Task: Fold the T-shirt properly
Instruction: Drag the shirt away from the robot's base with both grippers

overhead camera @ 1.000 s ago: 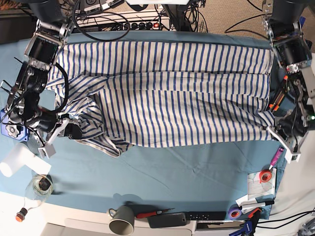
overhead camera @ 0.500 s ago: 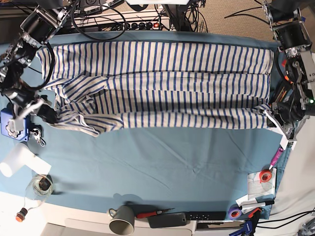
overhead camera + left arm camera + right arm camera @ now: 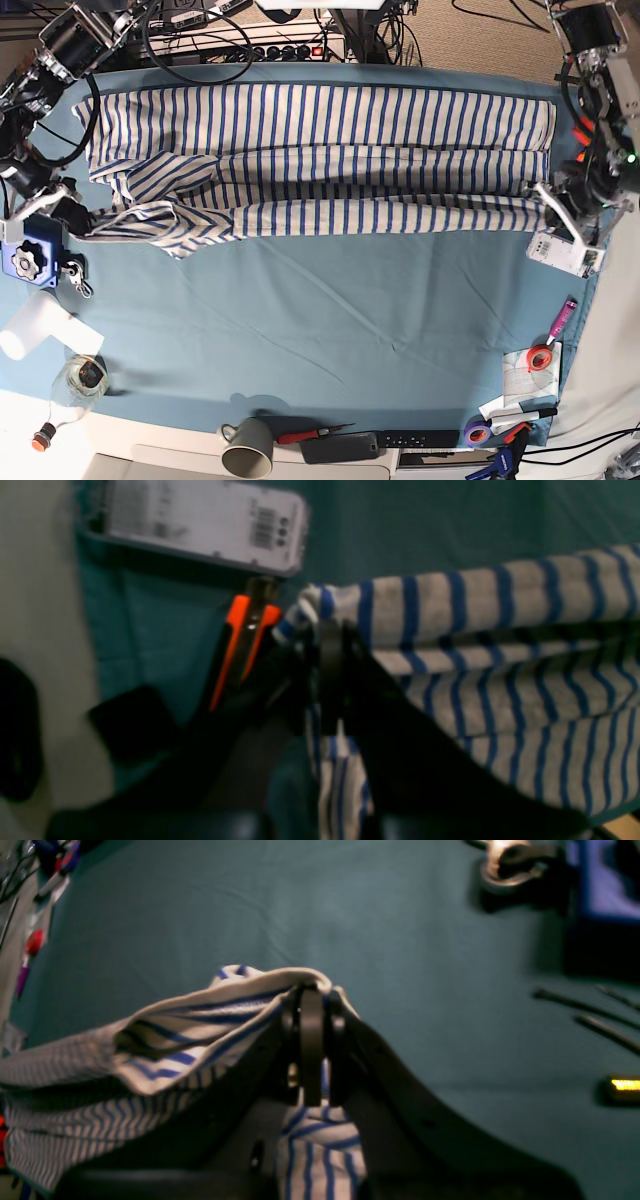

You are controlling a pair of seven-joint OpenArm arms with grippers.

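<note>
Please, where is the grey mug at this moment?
In the base view the grey mug stands at the bottom edge, left of centre, beside the black remote and far from the T-shirt.

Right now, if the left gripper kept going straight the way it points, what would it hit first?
The left gripper, shut on the T-shirt, points toward the white barcoded box. Probably the orange-handled tool lies nearer, slightly aside; depth is unclear.

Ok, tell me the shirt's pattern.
The shirt is white with thin blue stripes, clearest in the base view.
</note>
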